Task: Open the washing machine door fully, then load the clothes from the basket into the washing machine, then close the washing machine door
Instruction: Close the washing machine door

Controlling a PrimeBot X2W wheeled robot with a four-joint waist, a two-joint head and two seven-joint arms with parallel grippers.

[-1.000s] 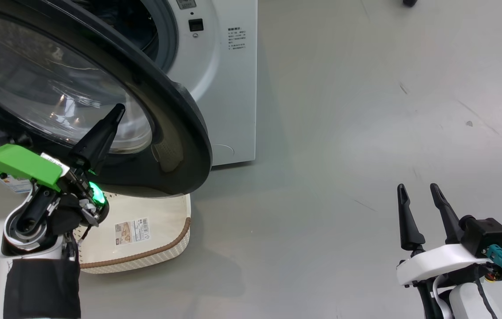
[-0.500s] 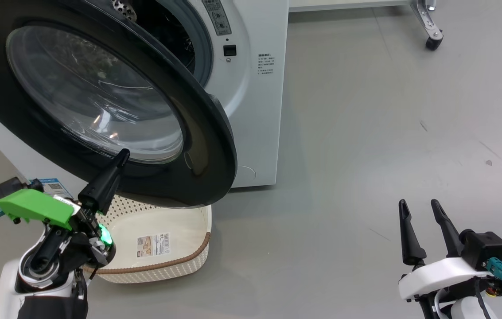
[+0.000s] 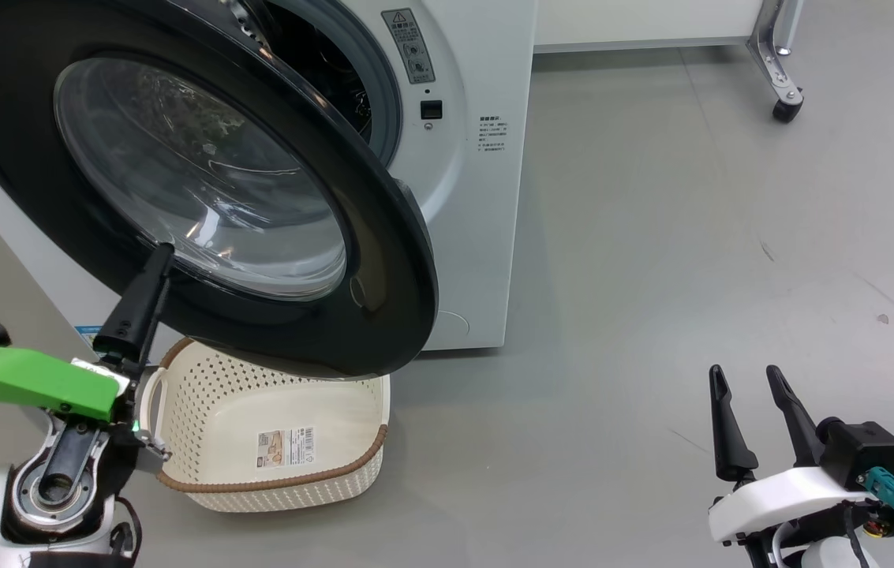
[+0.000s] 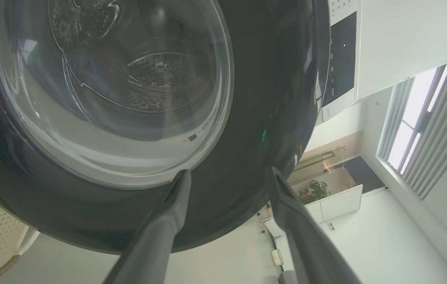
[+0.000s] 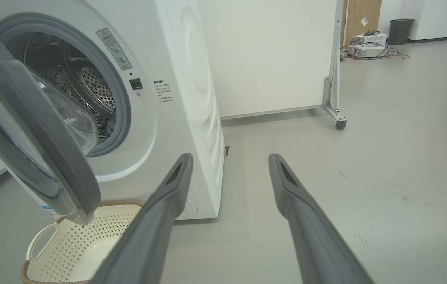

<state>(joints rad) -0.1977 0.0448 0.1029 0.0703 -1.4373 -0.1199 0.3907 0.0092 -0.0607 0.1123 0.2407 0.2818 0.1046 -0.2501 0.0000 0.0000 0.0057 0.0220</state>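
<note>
Washing machine door (image 3: 383, 260) hangs ajar above the basket (image 3: 297, 483), and your left gripper (image 4: 229, 173) and right gripper (image 3: 745, 380) have jaws spread wide.

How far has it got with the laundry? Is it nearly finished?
Nearly, it seems. The basket holds just a label, so the clothes have apparently gone into the washing machine. The door hangs part-open over the basket, with the left hand open right in front of it; the right hand is open, well clear. Left to do: push the door shut.
</note>
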